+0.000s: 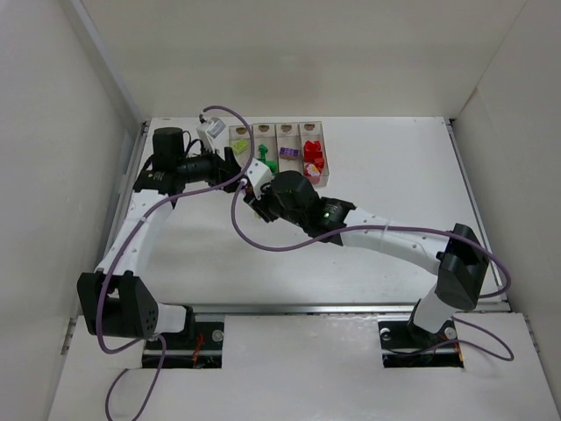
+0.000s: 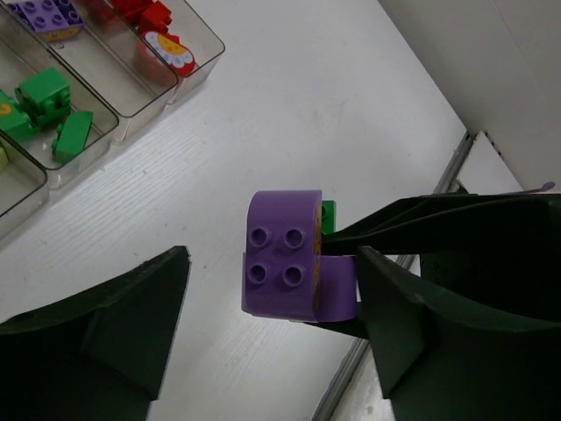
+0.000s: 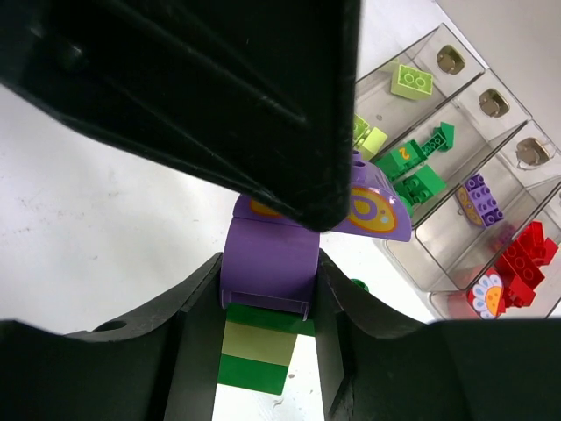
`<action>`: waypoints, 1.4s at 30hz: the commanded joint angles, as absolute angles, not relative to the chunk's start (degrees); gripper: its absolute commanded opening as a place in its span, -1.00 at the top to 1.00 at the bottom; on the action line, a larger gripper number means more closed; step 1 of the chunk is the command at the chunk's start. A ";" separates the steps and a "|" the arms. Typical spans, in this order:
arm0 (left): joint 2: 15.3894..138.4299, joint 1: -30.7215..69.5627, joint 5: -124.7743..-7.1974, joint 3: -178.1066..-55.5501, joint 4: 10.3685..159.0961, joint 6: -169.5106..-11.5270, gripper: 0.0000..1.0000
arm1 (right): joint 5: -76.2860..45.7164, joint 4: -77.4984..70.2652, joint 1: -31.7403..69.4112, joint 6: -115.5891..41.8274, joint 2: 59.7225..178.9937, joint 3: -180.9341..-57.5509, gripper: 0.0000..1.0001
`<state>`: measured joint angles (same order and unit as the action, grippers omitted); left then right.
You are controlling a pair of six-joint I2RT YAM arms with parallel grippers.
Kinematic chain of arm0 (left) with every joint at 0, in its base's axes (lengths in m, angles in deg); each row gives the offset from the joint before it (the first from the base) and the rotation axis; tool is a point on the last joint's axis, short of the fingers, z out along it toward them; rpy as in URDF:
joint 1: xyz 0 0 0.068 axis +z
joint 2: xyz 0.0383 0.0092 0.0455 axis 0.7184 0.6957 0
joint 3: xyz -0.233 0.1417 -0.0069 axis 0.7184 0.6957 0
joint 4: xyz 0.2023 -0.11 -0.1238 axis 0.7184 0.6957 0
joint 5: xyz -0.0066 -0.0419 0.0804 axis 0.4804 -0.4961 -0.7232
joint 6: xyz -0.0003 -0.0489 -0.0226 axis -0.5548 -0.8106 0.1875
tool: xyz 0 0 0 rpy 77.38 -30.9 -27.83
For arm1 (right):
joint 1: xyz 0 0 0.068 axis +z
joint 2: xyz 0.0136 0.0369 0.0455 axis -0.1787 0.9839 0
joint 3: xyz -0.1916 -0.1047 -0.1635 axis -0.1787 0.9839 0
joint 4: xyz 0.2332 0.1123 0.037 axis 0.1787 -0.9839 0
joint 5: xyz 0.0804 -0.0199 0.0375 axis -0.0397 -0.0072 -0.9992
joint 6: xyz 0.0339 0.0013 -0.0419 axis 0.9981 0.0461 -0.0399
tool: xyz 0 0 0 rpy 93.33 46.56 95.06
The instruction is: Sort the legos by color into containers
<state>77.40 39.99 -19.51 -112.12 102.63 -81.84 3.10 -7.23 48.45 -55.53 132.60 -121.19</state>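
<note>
One stack (image 3: 266, 351) of legos, two purple bricks (image 2: 285, 259) pressed onto green & yellow-green ones, is held up just beside the near end of the containers (image 1: 300, 132), at their yellow-green side. Right gripper (image 3: 269, 276) is clamped on the stack as an anchor, prob. b/c joined colours can't be binned. Left gripper (image 2: 270, 263) straddles one purple brick, jaws apart w/ a gap on one side, apparently to pull it off. Purple's compartment is third from that side.
</note>
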 commanded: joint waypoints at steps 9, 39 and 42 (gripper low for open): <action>77.97 39.68 -16.50 -110.93 104.33 -78.85 0.24 | 3.69 -3.02 48.68 -56.53 131.53 -124.64 1.00; 96.41 36.44 -22.29 -127.79 90.62 -89.41 1.00 | -5.72 -7.06 33.75 -42.91 135.84 -112.08 1.00; 102.47 32.66 -29.12 -132.54 90.01 -88.78 1.00 | -5.71 -7.06 31.11 -40.01 133.56 -110.06 1.00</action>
<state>99.61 35.72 -23.59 -128.14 92.25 -89.73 -6.67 -8.78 33.46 -43.55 137.34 -110.98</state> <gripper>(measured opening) 0.330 0.435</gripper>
